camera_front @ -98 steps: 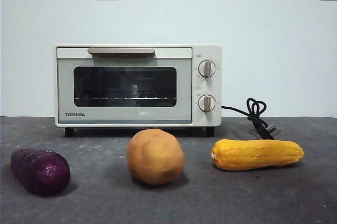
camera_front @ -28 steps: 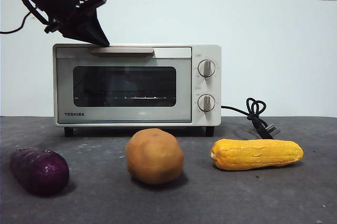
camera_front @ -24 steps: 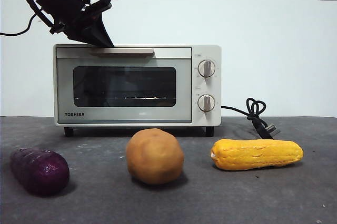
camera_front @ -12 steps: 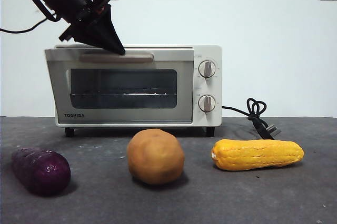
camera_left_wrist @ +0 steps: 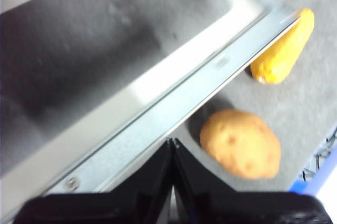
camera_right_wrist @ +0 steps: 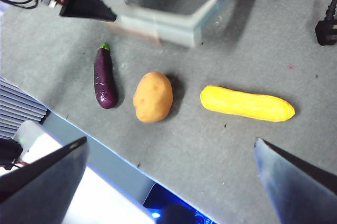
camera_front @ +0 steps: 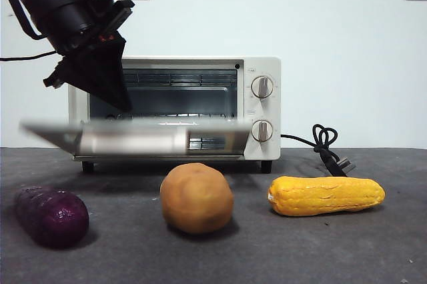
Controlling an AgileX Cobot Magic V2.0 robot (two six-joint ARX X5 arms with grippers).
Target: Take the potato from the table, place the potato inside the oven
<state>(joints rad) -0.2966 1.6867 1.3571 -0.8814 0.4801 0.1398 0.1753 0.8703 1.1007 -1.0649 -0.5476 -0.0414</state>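
Observation:
The tan-orange potato (camera_front: 196, 198) rests on the dark grey table (camera_front: 287, 251), in front of the cream-white oven (camera_front: 261, 107); it also shows as the potato (camera_right_wrist: 152, 97) from above and the potato (camera_left_wrist: 241, 142) beside the door edge. The oven's glass door (camera_front: 133, 140) hangs about level and looks motion-blurred. My left gripper (camera_front: 123, 105) is shut, its tip at the door's outer edge near the bar handle, above and left of the potato. High above the table, my right gripper (camera_right_wrist: 170, 140) is open and holds nothing.
A dark purple eggplant (camera_front: 51, 217) lies left of the potato. A yellow corn cob (camera_front: 325, 195) lies to its right. The black cord and plug (camera_front: 328, 148) trail right of the oven. The open door overhangs the table just behind the potato.
The oven door has swung from slightly ajar down to about level. My left gripper has moved down and towards the front with the door's top edge. Potato, eggplant and corn have not moved.

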